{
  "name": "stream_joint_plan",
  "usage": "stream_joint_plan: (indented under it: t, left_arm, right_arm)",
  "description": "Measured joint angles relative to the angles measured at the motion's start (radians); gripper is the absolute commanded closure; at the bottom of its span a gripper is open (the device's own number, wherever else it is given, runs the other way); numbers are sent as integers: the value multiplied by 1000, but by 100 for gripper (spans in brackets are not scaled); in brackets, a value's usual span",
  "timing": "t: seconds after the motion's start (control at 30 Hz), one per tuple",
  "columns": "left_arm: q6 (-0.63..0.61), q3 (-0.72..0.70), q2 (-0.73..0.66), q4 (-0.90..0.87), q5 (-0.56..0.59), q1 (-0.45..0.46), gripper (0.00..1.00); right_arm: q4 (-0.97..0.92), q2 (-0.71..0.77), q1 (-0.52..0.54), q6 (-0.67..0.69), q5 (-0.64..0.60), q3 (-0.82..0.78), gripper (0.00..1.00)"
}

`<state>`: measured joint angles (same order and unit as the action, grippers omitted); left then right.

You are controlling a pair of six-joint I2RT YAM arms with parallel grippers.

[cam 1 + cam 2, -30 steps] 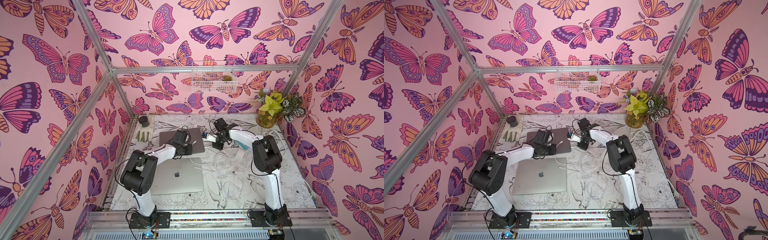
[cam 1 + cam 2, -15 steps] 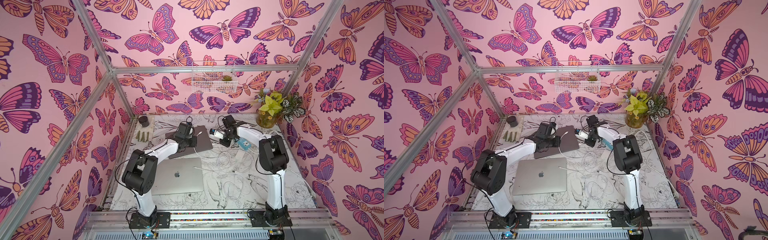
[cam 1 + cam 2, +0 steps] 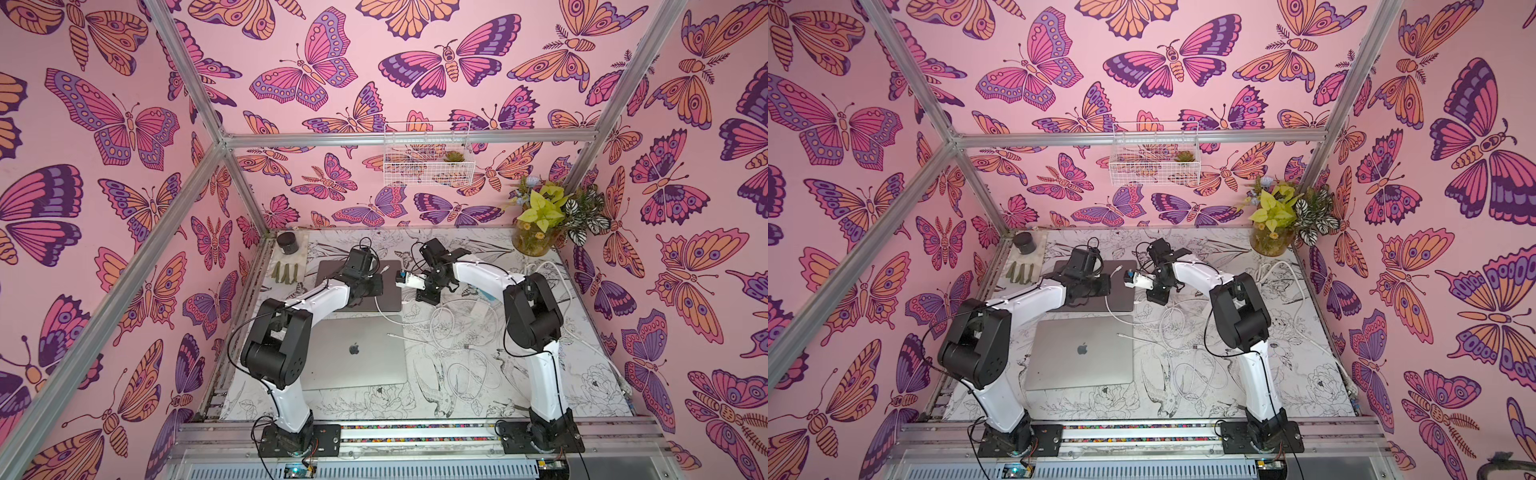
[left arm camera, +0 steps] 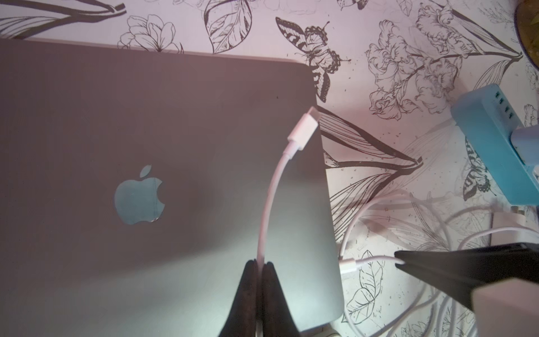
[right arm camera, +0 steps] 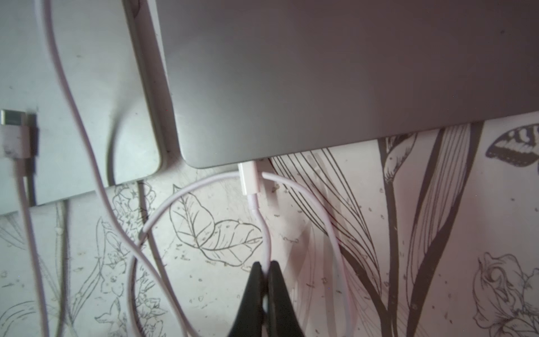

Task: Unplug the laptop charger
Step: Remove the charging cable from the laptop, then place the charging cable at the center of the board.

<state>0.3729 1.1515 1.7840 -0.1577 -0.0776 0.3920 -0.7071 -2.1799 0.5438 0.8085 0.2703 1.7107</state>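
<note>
Butterfly-papered walls enclose a floral-print counter (image 3: pixel 552 374).

**Top views:** a silver laptop (image 3: pixel 353 353) lies at 8 o'clock from the counter's centre and a dark grey laptop (image 3: pixel 390 291) at 11 o'clock. Loose cables (image 3: pixel 453 332) sprawl toward 3 o'clock. Both arms meet at the dark grey laptop's 3 o'clock edge.

**Left wrist view:** the left end effector (image 4: pixel 259 267) is clenched on a white cable (image 4: pixel 268 198), and its free plug (image 4: pixel 303 128) hangs clear above the lid. A second connector, the charger plug (image 4: pixel 348 265), sits against the laptop's side.

**Right wrist view:** the right end effector (image 5: pixel 265 270) is clenched on the charger cable (image 5: pixel 264 233) just behind the charger plug, which is seated in the dark grey laptop's edge.

**Step in hand, by judgement:** extracting the seated plug. The next move calls for a straight pull in line with the plug, away from the port, without dragging the laptop along.
</note>
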Motion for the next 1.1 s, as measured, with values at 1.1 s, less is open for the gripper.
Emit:
stream_joint_plan:
  t: [1.1]
  left_arm:
    - [-50,286,67,-1,-93,60,92]
  right_arm:
    - [161,68,-170,-297,-115,146,100]
